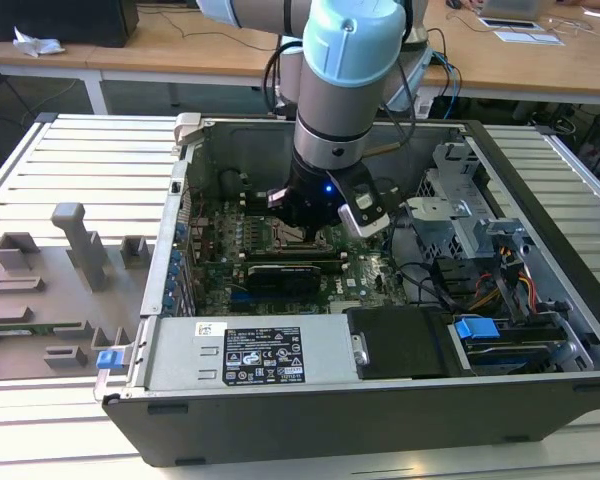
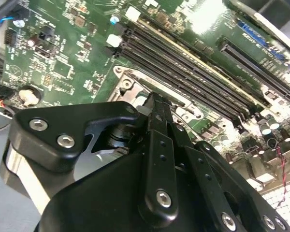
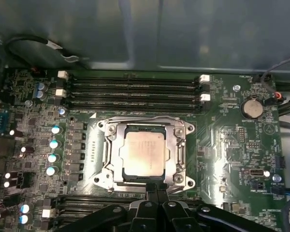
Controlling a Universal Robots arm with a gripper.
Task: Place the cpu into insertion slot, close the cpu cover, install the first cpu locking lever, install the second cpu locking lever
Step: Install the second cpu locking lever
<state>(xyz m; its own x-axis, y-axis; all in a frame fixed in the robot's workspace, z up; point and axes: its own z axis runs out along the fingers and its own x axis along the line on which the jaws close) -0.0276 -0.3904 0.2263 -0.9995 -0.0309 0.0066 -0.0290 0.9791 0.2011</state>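
We're looking into the open computer case [image 1: 310,400], lying on its side on the slatted table [image 1: 80,160], and the arm [image 1: 345,70] reaches straight down into it over the green motherboard [image 3: 227,140]. In the first wrist view the long black memory slots [image 3: 133,89] run along one side of the board, and just beside them sits the insertion slot [image 3: 106,154] with its silvery rim. The cpu cover [image 3: 176,157] lies flat over the socket, its window framing the chip. And there's the cpu [image 3: 144,153], dull silver top showing, seated square in the socket's centre. The gripper [image 3: 156,187] hangs right at the socket's edge, its black fingers [image 3: 152,198] drawn together into a narrow tip with nothing between them; in the second wrist view that same tip [image 2: 154,104] points down at the corner of the socket frame. Whether it actually touches the metal, we can't tell.
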